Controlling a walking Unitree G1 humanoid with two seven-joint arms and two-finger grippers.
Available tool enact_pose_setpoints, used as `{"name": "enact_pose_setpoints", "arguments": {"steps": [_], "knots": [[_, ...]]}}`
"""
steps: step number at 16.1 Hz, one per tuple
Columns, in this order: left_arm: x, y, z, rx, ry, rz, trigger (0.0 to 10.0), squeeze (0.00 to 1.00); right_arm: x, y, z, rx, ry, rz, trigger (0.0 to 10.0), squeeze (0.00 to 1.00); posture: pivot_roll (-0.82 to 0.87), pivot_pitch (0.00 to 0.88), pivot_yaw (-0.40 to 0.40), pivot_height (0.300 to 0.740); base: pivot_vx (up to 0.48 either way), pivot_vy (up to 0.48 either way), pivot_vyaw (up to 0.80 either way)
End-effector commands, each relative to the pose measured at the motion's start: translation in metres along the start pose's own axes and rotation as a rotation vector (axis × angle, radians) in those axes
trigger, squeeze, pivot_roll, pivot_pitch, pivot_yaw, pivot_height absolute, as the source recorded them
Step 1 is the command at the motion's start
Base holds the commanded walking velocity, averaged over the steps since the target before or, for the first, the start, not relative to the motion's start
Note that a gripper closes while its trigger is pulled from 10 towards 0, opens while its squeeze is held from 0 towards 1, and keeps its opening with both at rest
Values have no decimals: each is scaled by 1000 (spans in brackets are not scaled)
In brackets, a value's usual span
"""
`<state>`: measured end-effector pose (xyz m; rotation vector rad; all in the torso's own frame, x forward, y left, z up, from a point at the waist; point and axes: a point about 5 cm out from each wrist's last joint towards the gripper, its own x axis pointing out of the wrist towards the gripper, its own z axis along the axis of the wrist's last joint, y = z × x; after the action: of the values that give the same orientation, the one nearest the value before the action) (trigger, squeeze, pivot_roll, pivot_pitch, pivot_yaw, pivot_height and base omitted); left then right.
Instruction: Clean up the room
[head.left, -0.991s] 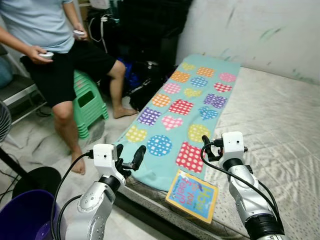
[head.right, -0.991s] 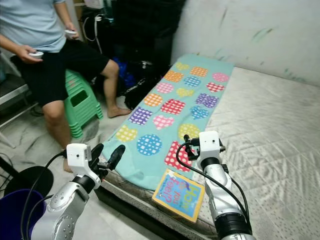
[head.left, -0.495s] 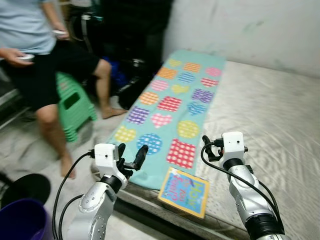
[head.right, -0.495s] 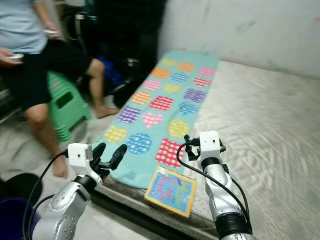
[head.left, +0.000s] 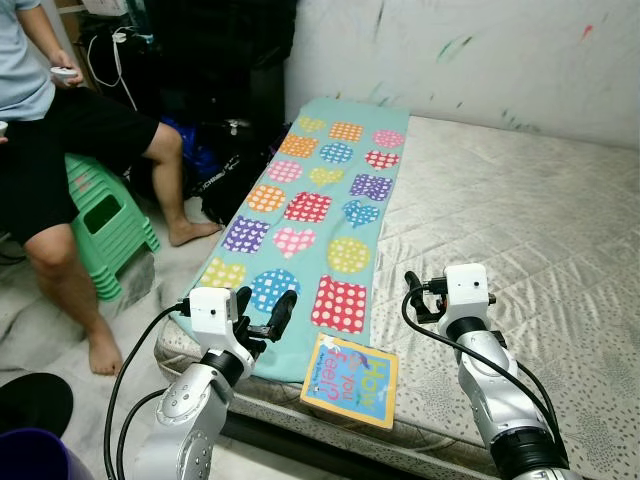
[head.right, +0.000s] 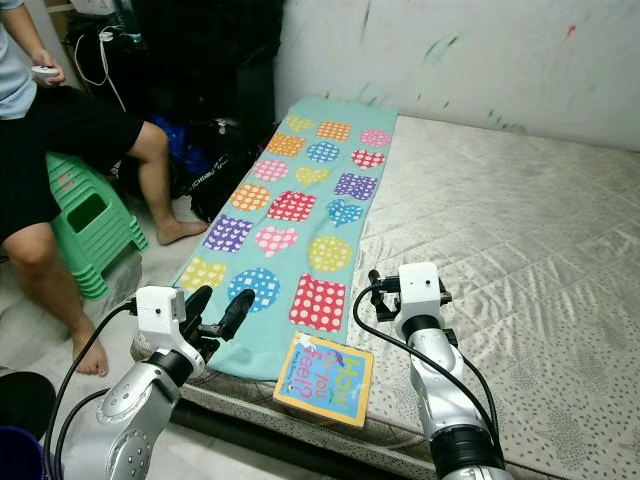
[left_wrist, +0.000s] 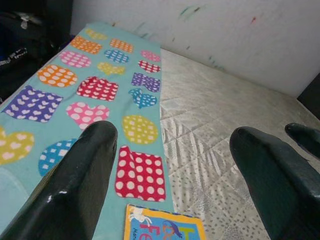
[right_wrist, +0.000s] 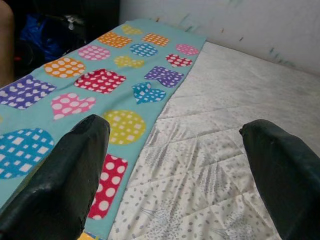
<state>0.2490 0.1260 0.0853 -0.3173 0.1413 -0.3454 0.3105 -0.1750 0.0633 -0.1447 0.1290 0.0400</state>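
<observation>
While both grippers, left (head.left: 262, 312) and right (right_wrist: 175, 165), hover spread and empty, the book (head.left: 349, 380) lies near: thin, stiff, light; best pinched at its overhanging near edge.

camera turned right, person (head.left: 60, 150) further left

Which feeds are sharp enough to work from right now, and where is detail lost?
Both eye views are sharp and evenly lit: the colourful picture book on the teal patterned blanket reads clearly. In the left and right wrist views the bed is sharp, but the near black fingers are soft blobs with slight glare. The dark corner behind the person loses detail.
</observation>
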Motion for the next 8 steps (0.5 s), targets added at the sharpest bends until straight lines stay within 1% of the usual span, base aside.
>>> {"name": "enact_pose_setpoints", "arguments": {"steps": [1, 8], "knots": [[0, 1, -1, 7, 7, 5, 10000, 0, 3, -4, 5, 3, -16, -19, 10000, 0, -94, 0, 7, 740, 0, 0, -800], [2, 2, -1, 17, 8, 10, 10000, 0, 4, -9, 7, -7, -24, -48, 10000, 0, -94, 0, 11, 740, 0, 0, -800]]}}
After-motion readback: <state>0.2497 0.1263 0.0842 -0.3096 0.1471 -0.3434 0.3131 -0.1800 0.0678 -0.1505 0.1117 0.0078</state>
